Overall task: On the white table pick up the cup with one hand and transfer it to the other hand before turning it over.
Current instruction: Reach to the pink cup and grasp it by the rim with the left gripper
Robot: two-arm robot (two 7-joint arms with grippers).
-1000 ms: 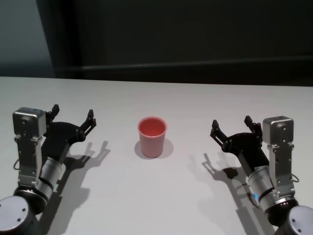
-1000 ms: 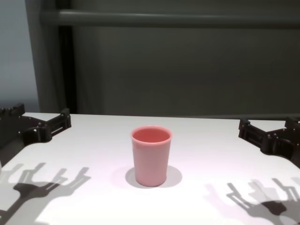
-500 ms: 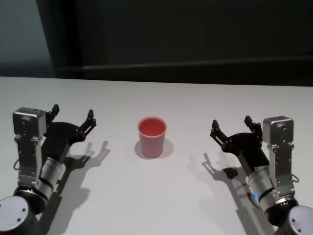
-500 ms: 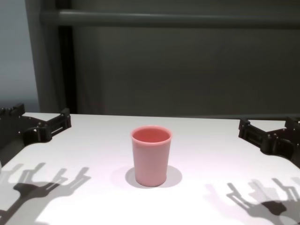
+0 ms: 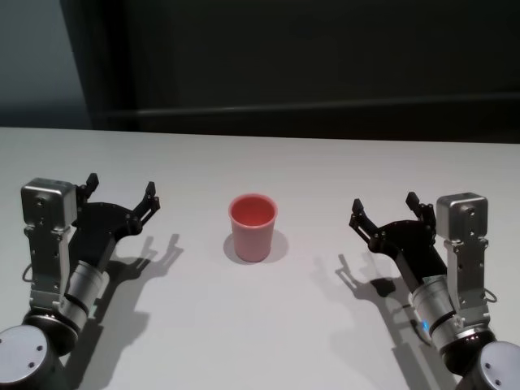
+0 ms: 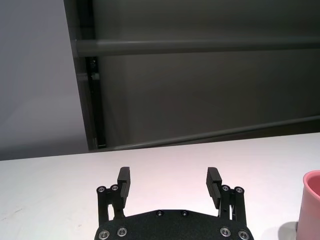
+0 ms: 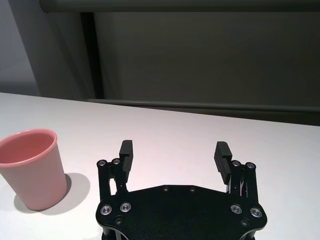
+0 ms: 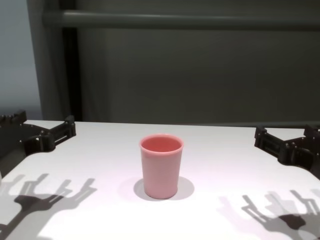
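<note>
The cup (image 5: 253, 227) stands upright and untouched at the counter's (image 5: 268, 341) centre, the left pincer (image 5: 120, 198) at nine o'clock and the right pincer (image 5: 383, 215) at three, both wide and empty; pickup, handover and flip all remain.

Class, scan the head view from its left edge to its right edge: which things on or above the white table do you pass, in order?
left gripper → cup → right gripper, all over the white table.

Pink cup (image 8: 161, 166) upright mid white table (image 8: 100, 150); left end effector (image 8: 42, 131), right end effector (image 8: 287, 140) spread wide, flanking
</note>
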